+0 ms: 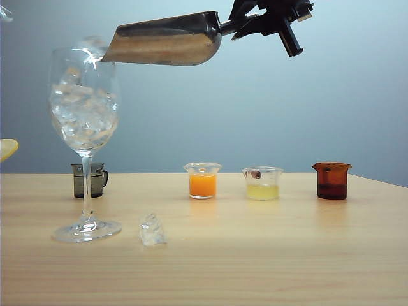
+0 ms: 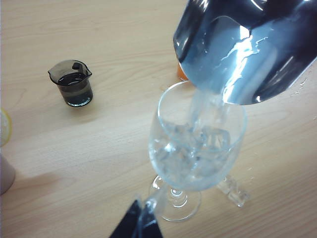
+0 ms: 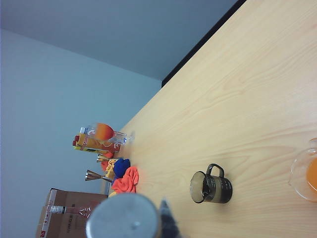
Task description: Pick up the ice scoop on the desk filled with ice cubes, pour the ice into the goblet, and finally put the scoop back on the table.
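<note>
The ice scoop point(image 1: 166, 41) hangs tilted above the desk point(image 1: 255, 261), its mouth over the rim of the goblet point(image 1: 84, 108). My right gripper point(image 1: 245, 25) is shut on its handle, whose round end point(image 3: 124, 218) shows at the bottom of the right wrist view beside one dark finger point(image 3: 168, 225). Ice cubes point(image 2: 195, 153) fill much of the goblet's bowl point(image 2: 198, 144), and a blurred streak drops from the scoop point(image 2: 247, 49) into it. One loose ice cube point(image 1: 152, 231) lies by the goblet's foot. Near the goblet, my left gripper point(image 2: 141, 218) is shut with nothing in it.
A small dark grey mug point(image 1: 88, 180) stands behind the goblet. Along the back stand an orange beaker point(image 1: 203, 180), a pale yellow beaker point(image 1: 262, 183) and a brown beaker point(image 1: 331, 180). A lemon slice point(image 1: 6, 148) shows at the left edge.
</note>
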